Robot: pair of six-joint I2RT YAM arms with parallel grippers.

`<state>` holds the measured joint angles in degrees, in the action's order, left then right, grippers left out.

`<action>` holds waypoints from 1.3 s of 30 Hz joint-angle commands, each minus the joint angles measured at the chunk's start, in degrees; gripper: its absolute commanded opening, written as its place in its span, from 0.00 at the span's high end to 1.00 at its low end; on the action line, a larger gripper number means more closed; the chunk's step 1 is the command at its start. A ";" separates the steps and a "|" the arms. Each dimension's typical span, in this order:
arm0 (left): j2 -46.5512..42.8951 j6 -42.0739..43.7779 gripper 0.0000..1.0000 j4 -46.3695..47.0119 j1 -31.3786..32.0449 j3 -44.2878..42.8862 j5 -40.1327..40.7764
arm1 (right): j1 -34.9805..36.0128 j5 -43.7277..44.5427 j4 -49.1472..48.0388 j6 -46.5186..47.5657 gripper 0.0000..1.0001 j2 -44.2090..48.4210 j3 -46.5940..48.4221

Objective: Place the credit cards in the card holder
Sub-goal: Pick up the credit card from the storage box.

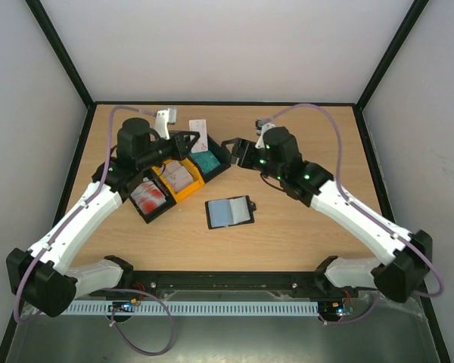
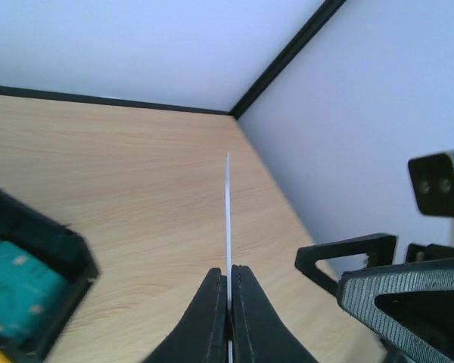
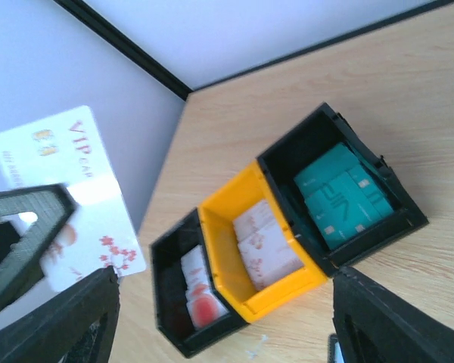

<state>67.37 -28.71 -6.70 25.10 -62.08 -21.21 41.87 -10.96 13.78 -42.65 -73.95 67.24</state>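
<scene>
My left gripper (image 1: 189,138) is shut on a white credit card with red flowers (image 1: 200,129) and holds it upright above the bins. In the left wrist view the card (image 2: 228,215) shows edge-on between the closed fingers (image 2: 212,310). In the right wrist view it is the white VIP card (image 3: 68,189) at the left. My right gripper (image 1: 233,151) is open and empty, facing the card from the right, a short gap away. The card holder (image 1: 229,212) lies open on the table, nearer than the bins, its grey-teal pocket face up.
Three bins stand in a diagonal row: a black one with teal cards (image 1: 208,160) (image 3: 340,193), a yellow one with grey-white cards (image 1: 179,178) (image 3: 261,242), and a black one with red-and-white cards (image 1: 150,198) (image 3: 195,291). Walls enclose the table at the back and sides.
</scene>
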 commanded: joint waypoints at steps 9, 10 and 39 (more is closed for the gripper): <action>-4.12 -24.34 0.98 19.03 0.21 5.86 -18.42 | 0.14 -18.29 -20.95 -8.41 0.25 9.08 -9.68; -3.95 -26.03 0.97 20.06 0.21 6.07 -19.60 | 0.14 -19.15 -21.85 -9.12 0.27 9.54 -9.74; -16.26 -37.65 0.96 24.66 6.89 15.51 -15.79 | 0.11 -34.19 -31.28 -18.91 0.98 9.51 -13.73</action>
<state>54.08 -66.41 16.73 31.59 -48.60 -37.69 41.91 -41.08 -13.13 -59.00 -63.51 55.66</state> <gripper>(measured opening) 0.031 0.039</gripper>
